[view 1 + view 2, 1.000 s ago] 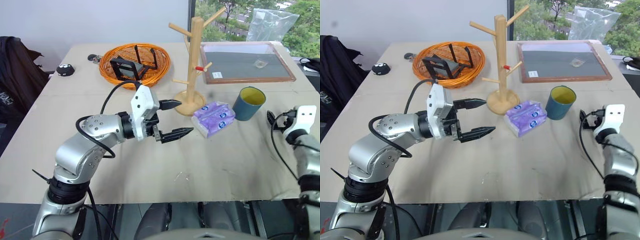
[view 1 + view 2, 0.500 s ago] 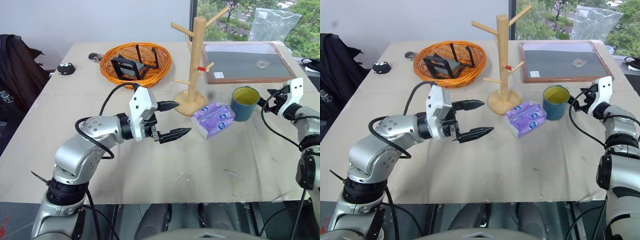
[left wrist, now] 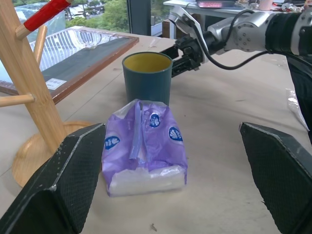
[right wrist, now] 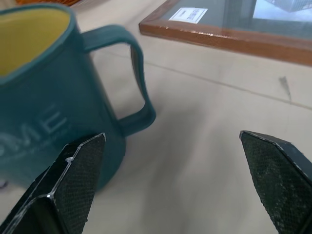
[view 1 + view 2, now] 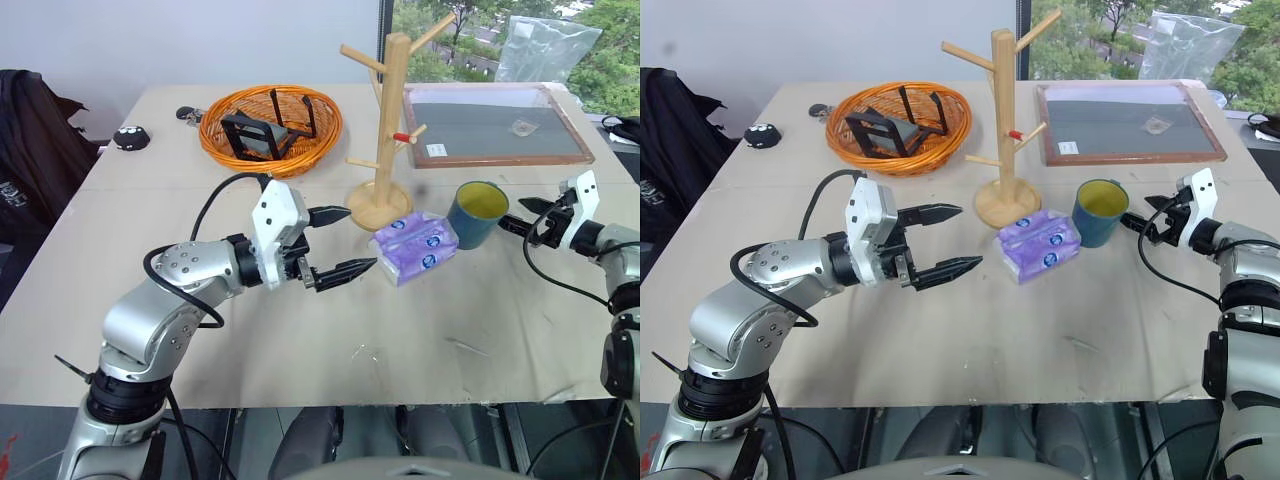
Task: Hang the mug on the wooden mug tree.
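We see the mug point(image 5: 477, 212) standing upright on the surface point(image 5: 300, 330), teal outside and yellow inside, just beside a purple tissue pack point(image 5: 414, 245) that lies between it and the round base of the wooden mug tree point(image 5: 384, 140). In the right wrist view the mug's point(image 4: 53, 92) loop handle faces the right gripper, whose fingers point(image 4: 78, 175) are spread wide with nothing between them. In the head views that right gripper point(image 5: 522, 216) reaches in roughly level from the right, its tips close to the mug's side; we cannot tell whether they touch it. The left gripper point(image 5: 340, 244) hovers above the surface in front of the tree's base, its fingers released and empty, pointing toward the tissue pack. The mug tree stands upright with its pegs bare, one peg red-tipped. Behind it on the left sits an orange wicker basket point(image 5: 270, 130) holding dark objects, and on the right lies a wooden-framed panel point(image 5: 495, 125).
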`<state>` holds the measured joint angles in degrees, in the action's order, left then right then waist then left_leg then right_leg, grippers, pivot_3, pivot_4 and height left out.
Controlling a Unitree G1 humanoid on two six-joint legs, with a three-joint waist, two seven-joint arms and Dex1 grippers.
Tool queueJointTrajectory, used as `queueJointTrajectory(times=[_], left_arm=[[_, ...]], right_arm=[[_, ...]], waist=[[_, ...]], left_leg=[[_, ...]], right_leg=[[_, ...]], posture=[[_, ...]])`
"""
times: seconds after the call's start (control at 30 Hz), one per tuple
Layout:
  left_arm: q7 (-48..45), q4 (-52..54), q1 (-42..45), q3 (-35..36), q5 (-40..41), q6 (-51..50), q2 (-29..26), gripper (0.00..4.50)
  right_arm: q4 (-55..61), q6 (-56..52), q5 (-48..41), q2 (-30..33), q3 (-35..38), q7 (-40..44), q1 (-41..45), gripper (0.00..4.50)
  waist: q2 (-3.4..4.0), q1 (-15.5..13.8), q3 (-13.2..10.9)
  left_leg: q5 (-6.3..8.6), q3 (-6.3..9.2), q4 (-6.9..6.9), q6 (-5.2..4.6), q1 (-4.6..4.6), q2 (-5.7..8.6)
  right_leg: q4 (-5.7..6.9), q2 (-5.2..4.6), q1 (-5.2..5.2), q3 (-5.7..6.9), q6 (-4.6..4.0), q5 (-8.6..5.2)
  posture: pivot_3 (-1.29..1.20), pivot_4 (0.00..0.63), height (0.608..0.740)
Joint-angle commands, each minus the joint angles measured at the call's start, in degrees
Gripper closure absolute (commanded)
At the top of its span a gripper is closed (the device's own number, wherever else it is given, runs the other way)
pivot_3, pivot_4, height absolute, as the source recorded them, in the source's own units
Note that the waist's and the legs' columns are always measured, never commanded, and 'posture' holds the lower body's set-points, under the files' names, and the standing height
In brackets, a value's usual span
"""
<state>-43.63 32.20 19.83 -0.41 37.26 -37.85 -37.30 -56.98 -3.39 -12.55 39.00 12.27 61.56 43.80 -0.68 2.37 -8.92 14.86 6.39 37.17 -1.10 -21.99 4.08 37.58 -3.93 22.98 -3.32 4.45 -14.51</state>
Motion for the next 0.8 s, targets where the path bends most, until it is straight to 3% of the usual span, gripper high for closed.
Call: queueJointTrajectory(times=[0.03,0.47,0.8], left_arm=[[-0.5,1.3,0.6,0.9,0.3,1.3,-0.1,0.00],[-2.2,-0.2,2.4,1.1,-0.2,1.2,-0.9,0.00],[-1.4,0.4,1.4,1.7,-0.1,1.5,-1.6,0.00]], right_arm=[[0.1,4.3,-0.3,-0.4,2.1,-5.8,1.3,0.03],[-11.7,13.5,1.7,-6.8,0.6,-5.3,9.2,0.03],[-14.7,13.8,2.5,-7.6,0.5,-0.3,11.4,0.03]], waist=[[0.00,0.0,0.0],[0.00,0.0,0.0],[0.00,0.0,0.0]], left_leg=[[0.00,-0.01,0.00,0.00,0.02,0.00],[0.00,-0.02,0.01,0.00,0.00,0.00],[0.00,-0.02,0.01,0.01,0.00,0.00]], right_leg=[[0.03,0.00,0.00,-0.01,0.00,0.00],[0.02,0.02,0.03,-0.01,0.00,0.00],[0.03,0.02,0.04,-0.01,0.00,0.00]], posture=[[0.00,0.150,0.740],[0.00,0.150,0.740],[0.00,0.150,0.740]])
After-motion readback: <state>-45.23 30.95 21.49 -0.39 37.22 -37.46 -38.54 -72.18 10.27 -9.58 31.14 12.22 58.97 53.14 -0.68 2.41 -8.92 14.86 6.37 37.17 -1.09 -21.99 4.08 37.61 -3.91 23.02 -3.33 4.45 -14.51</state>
